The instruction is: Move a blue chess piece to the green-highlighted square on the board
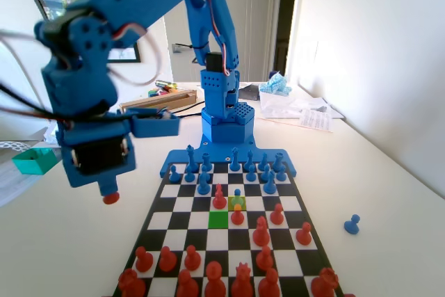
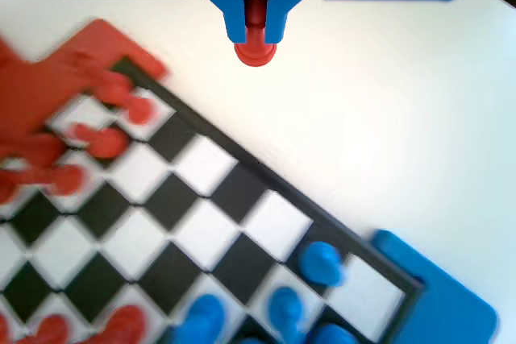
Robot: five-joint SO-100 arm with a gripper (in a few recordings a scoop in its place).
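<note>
Blue pawn sits on the yellow-green square, just right of and one row beyond the green square in the fixed view. Left of the board — claw raised above the counter, pinching a red pawn. Wrist view: jaws pressed on its head, base hanging below, off the board edge. Far right, a second blue pawn stands on the counter.
</note>
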